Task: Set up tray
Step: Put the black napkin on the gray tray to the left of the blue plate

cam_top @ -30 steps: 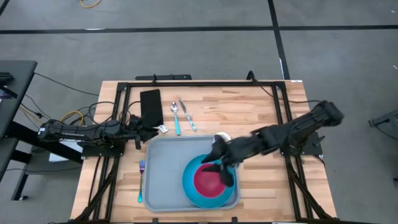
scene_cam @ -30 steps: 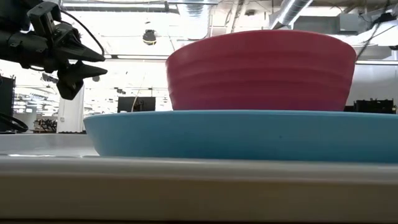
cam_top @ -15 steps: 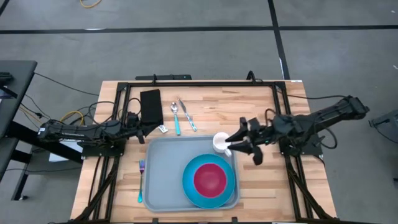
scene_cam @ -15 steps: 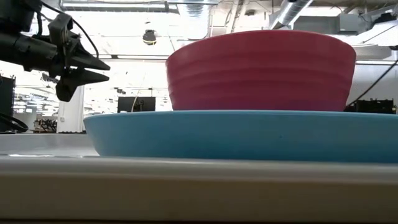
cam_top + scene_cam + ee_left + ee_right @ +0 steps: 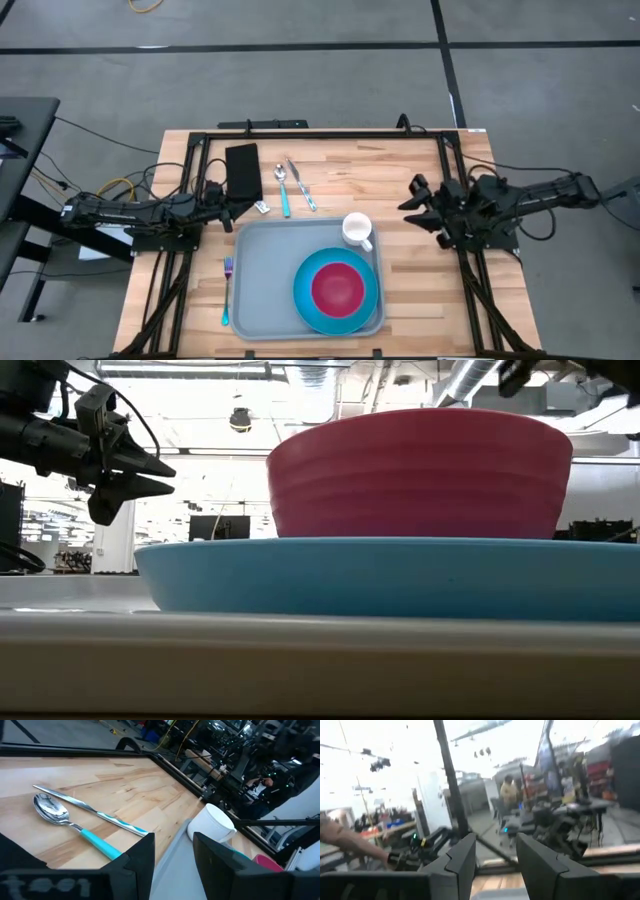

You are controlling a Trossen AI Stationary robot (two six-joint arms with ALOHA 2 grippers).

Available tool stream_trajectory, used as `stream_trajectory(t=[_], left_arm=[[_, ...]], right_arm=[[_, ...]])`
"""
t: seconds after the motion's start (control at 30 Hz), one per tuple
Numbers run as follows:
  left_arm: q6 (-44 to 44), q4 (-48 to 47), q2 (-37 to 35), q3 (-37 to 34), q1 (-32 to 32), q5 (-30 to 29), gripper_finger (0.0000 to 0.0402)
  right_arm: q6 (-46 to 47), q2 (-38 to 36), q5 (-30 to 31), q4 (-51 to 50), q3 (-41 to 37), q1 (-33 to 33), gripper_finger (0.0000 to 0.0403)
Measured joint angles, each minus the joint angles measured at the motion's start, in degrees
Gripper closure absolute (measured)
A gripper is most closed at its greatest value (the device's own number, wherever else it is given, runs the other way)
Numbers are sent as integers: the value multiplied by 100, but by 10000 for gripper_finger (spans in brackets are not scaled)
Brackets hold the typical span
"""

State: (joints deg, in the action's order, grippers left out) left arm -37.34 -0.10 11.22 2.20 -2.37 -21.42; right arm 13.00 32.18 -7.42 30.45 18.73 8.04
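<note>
The light grey-blue tray [image 5: 262,272] lies on the wooden table near its near edge. On it a round blue plate [image 5: 305,300] carries a red bowl [image 5: 338,288], and a white mug [image 5: 355,229] stands in the tray's far right corner. My left gripper [image 5: 237,208] hovers open beside the tray's far left corner. My right gripper [image 5: 420,202] is open above the table, to the right of the mug. In the low view the bowl [image 5: 420,475] sits on the plate [image 5: 400,575], with the left gripper [image 5: 165,472] behind them.
A fork [image 5: 227,290] lies on the table along the tray's left side. A teal-handled spoon [image 5: 282,188] and a knife [image 5: 300,185] lie beyond the tray's far edge, next to a black flat block [image 5: 243,170]. Bare wood lies to the right of the tray.
My right gripper has drawn back from above the red bowl, past the mug, toward the table's right edge. The bowl has stayed on the plate and the mug has stayed in place.
</note>
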Motion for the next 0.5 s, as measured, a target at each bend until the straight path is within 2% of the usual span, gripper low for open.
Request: stream_trajectory(t=[0.13,0.3,0.5], left_arm=[[-18,0,0,0,0,66,279],[-46,4,0,0,0,64,279],[-385,2,0,0,0,64,279]], right_arm=[[-40,-317,-4,887,-636,-195,270],[-254,-361,-4,1901,-1272,-404,268],[-171,-417,-7,1810,-1592,-635,270]])
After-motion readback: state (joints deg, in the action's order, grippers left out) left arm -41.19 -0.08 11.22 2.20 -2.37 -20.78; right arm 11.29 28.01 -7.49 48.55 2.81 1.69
